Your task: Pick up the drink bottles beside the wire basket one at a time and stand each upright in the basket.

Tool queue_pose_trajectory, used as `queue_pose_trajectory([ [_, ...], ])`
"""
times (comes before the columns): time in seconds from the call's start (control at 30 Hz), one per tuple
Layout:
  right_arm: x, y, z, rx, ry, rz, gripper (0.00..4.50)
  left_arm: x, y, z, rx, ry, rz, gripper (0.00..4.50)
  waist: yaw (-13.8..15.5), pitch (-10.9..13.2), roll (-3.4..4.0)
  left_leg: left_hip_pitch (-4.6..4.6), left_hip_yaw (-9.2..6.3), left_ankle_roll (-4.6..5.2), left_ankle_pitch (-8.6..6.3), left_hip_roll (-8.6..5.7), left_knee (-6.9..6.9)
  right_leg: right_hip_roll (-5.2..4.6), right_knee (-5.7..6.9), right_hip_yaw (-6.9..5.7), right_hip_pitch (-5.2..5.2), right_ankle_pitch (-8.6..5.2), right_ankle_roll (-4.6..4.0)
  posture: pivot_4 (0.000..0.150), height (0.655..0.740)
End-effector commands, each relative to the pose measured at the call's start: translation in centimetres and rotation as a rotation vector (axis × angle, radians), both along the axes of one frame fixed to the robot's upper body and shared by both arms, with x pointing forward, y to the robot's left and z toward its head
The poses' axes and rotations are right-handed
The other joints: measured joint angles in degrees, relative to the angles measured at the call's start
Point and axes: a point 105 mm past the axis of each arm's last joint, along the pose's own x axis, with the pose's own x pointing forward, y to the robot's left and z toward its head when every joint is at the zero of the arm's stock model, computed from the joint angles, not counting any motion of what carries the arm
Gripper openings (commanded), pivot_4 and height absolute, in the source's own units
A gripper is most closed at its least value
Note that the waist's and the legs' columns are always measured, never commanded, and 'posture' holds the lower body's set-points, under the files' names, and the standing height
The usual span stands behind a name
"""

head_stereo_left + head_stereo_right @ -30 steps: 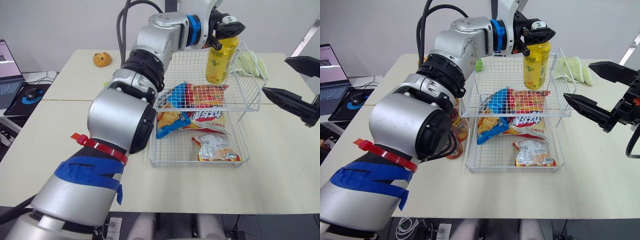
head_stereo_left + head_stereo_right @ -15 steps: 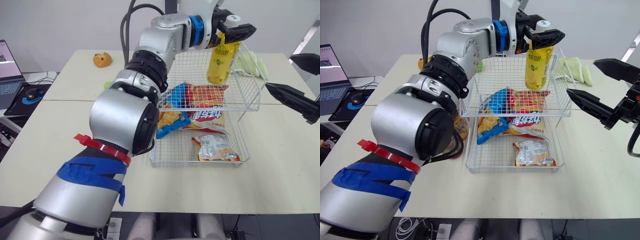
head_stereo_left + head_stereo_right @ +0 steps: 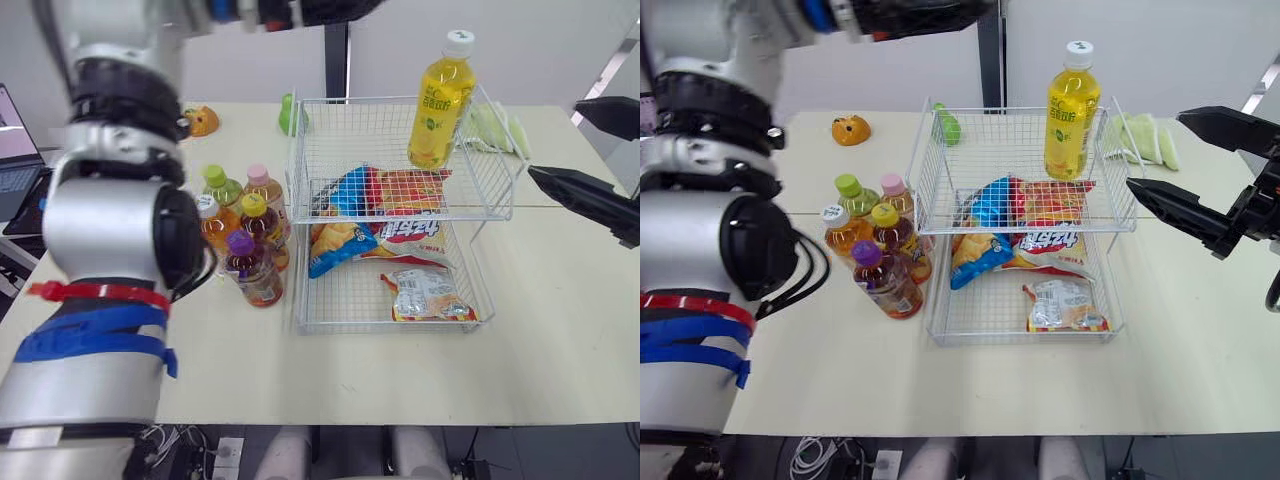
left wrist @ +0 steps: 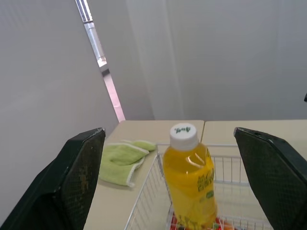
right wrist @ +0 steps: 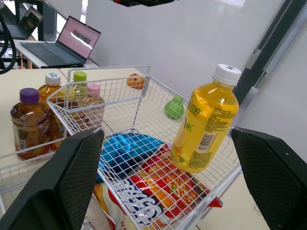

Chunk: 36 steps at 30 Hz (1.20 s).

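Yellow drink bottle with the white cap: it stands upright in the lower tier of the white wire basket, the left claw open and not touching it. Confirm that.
Wrong tier. The yellow drink bottle with the white cap stands upright in the upper tier of the white wire basket, as the left eye view shows. The left claw is open and not touching it.

Left arm (image 3: 700, 250): glossy silver-grey rounded shells joined by black ribbed rings. A red band (image 3: 685, 303) and blue tape (image 3: 680, 355) wrap its lower part, with a blue ring (image 3: 816, 14) higher up. A black cable (image 3: 805, 278) loops alongside. Black tapered fingers (image 3: 1175, 208) have dimpled inner pads (image 4: 81, 172).
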Motion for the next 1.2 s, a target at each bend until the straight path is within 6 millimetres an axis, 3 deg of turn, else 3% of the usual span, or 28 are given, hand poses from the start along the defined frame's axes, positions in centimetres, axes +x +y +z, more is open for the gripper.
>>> queue_pose_trajectory([
  [0.03,-0.4,0.7,0.6,-0.051,-0.004,0.074,4.5,-1.8,4.1,0.8,-0.001,-0.057,0.105,4.45,-0.36,0.0,0.0,0.0,-0.01,0.0,0.0,0.01,0.0,0.0,0.0,0.01,0.0,0.0,-0.01,0.15,0.74],
  [0.27,0.8,3.3,0.7,-0.124,0.022,0.253,4.5,-4.7,14.8,-2.9,0.005,-0.069,0.472,4.45,-1.07,-0.03,0.05,0.03,-0.04,-0.02,0.0,0.11,-0.01,0.07,-0.06,0.06,-0.02,0.06,-0.08,0.15,0.74],
  [0.47,2.0,4.9,0.2,-0.14,0.047,0.342,4.5,-7.4,20.7,-7.7,0.021,0.047,0.68,4.45,-0.65,-0.03,0.04,0.05,-0.06,-0.02,0.0,0.13,0.0,0.07,-0.09,0.05,0.0,0.11,-0.12,0.15,0.74],
  [0.6,2.8,6.4,-0.4,-0.159,0.093,0.396,4.5,-9.8,24.4,-12.7,0.018,0.186,0.782,4.45,-0.24,-0.04,0.07,0.08,-0.04,-0.02,0.0,0.15,-0.04,0.06,-0.1,0.06,-0.02,0.18,-0.18,0.15,0.74],
  [0.7,2.7,7.3,-0.6,-0.169,0.112,0.456,4.5,-11.0,24.3,-15.4,-0.025,0.269,0.777,4.45,0.05,-0.04,0.07,0.11,-0.04,-0.03,-0.01,0.19,-0.08,0.06,-0.11,0.07,-0.03,0.19,-0.21,0.15,0.74],
  [0.8,2.6,7.7,-0.8,-0.177,0.116,0.494,4.5,-11.5,22.8,-17.1,-0.064,0.315,0.754,4.45,0.95,-0.06,0.04,0.11,-0.09,-0.04,-0.01,0.22,-0.04,0.07,-0.14,0.0,0.0,0.23,-0.26,0.15,0.74],
  [1.07,2.5,7.1,-1.4,-0.179,0.13,0.507,4.5,-10.3,16.5,-18.1,-0.216,0.29,0.747,4.45,1.68,-0.09,-0.02,0.12,-0.07,-0.04,0.0,0.2,0.01,0.05,-0.16,0.01,0.04,0.32,-0.25,0.15,0.74],
  [1.2,2.4,6.9,-1.3,-0.182,0.131,0.505,4.5,-9.1,14.9,-18.0,-0.267,0.252,0.812,4.45,1.77,-0.1,-0.02,0.12,-0.05,-0.06,0.01,0.22,0.02,0.08,-0.13,0.02,0.04,0.35,-0.28,0.15,0.74],
])
